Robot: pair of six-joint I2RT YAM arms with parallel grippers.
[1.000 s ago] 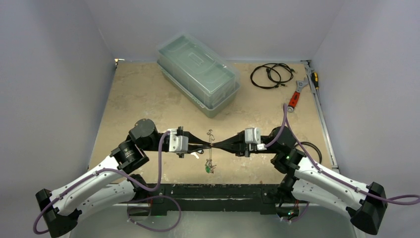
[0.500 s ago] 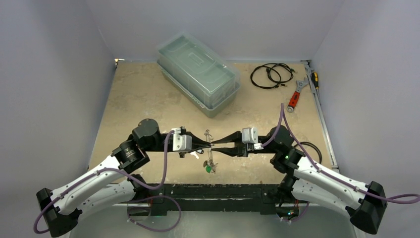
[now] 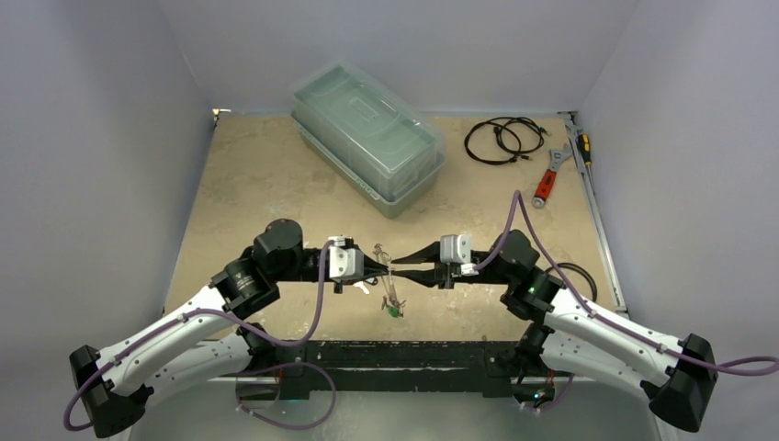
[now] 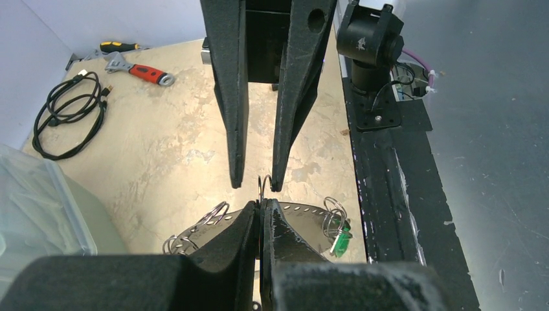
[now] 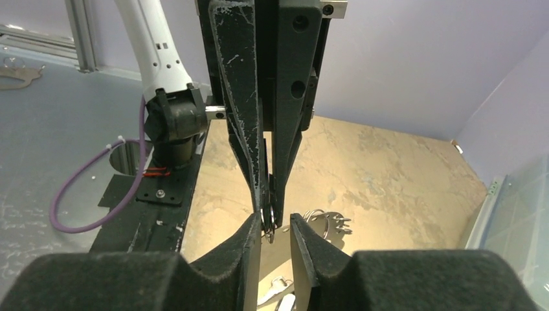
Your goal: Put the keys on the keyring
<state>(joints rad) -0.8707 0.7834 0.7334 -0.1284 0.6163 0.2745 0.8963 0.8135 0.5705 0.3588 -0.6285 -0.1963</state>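
My left gripper (image 4: pixel 261 214) pinches the thin silver keyring (image 4: pixel 304 209), right gripper (image 5: pixel 274 224) spread opposite; clear plastic box (image 3: pixel 367 138), coiled cable (image 3: pixel 501 140) beyond.

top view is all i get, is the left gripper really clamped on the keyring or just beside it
Observer: Clamped. In the left wrist view the left gripper is shut on the keyring, which sticks out to both sides of it.
Operator: and the right gripper, is it gripping anything
Observer: No. The right gripper is open, with its fingers on either side of a small wire loop that stands up from the keyring.
Operator: is that green thing attached
Observer: Yes, the green key hangs from a wire ring at the keyring's end nearer the arm bases.
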